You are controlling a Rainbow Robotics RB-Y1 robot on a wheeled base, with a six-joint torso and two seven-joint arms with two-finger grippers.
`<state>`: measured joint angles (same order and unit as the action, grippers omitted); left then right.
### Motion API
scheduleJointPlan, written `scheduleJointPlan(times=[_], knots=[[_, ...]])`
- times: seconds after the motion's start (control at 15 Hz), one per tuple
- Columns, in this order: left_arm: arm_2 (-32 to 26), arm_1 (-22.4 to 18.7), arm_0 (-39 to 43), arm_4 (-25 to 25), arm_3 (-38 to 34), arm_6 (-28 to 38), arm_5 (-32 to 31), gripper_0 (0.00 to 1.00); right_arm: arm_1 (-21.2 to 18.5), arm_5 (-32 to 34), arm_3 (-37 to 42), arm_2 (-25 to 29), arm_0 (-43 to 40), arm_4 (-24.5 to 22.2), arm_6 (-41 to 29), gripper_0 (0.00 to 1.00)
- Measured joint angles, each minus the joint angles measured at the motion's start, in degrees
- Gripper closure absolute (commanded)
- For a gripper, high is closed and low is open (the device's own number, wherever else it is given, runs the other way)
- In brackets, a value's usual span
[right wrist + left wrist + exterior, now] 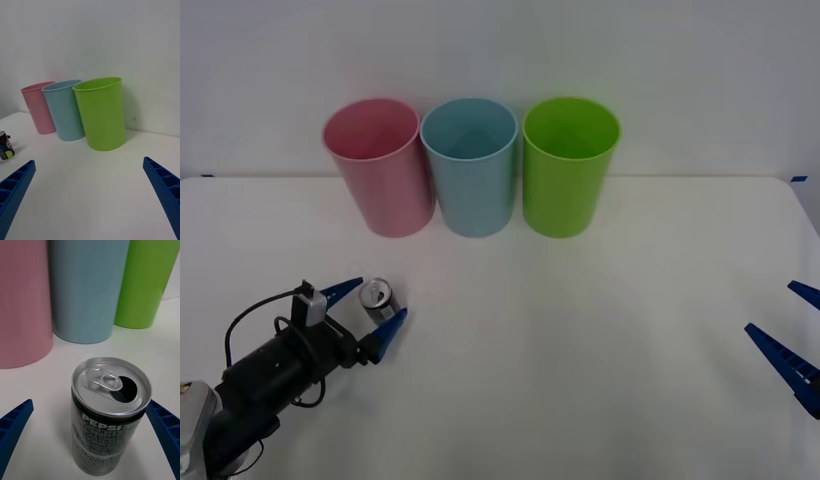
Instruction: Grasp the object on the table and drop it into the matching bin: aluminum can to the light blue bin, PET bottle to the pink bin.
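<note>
Left pincer (374, 310) spread wide around upright aluminum can (378, 297), fingers not gripping

pink bin (38, 108), light blue bin (64, 110), green bin (101, 112) in row.

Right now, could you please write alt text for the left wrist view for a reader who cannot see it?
A small opened aluminum can stands upright on the white table between the open blue fingers of the left pincer. Behind it stand the pink bin, the light blue bin and a lime green bin.
</note>
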<state>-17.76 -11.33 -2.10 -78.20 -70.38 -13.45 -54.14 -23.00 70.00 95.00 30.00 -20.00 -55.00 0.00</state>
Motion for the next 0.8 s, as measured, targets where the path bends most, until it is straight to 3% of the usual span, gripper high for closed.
scheduleJointPlan(times=[0.67, 0.73, 0.8], knots=[[1.24, 0.10, -2.47, -1.00, 2.89, -1.19, 1.24, 0.00, 0.00, 0.00, 0.00, 0.00, 0.00, 0.00, 0.00, 0.00], [1.24, 0.09, -2.47, -0.99, 2.89, -1.32, 1.24, 0.30, 0.00, 0.00, 0.00, 0.00, 0.00, 0.00, 0.00, 0.00], [1.22, 0.09, -2.47, -0.97, 2.89, -1.42, 1.24, 0.85, 0.00, 0.00, 0.00, 0.00, 0.00, 0.00, 0.00, 0.00]])
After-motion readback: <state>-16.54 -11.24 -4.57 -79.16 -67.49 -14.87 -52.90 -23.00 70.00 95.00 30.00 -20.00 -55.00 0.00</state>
